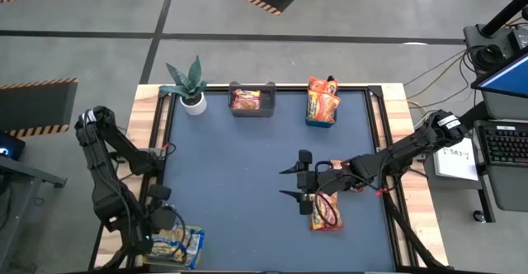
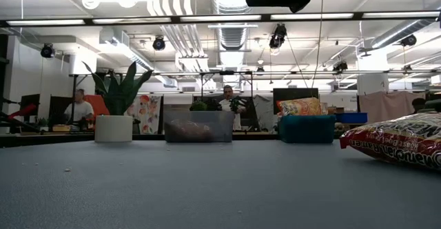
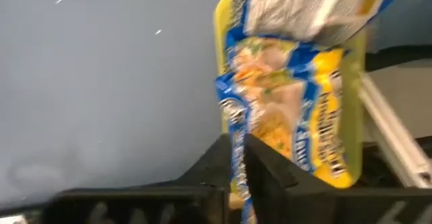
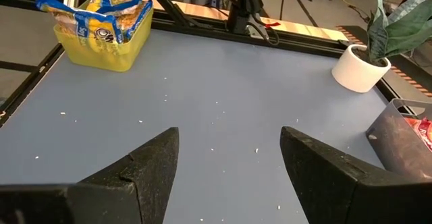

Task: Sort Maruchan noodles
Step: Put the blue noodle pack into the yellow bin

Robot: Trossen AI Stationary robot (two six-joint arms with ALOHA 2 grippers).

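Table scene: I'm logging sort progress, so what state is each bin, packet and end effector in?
Yellow bin: holds yellow packets.
Grey bin: holds a red packet.
Teal bin: holds orange packets.
Red packet: loose on the table.
Yellow packet: resting in the yellow bin, below the nearly closed, empty left end effector.
Right end effector: open, empty, beside the loose packet.
Plant: upright.

Partial white lettering, seemingly part of "Maruchan", showed on the red packet [image 2: 403,141] in the low view. A paper sheet [image 1: 455,153] beside the table bore characters resembling "5A3-7". Print on the yellow-blue packet [image 3: 297,109] was unreadable.
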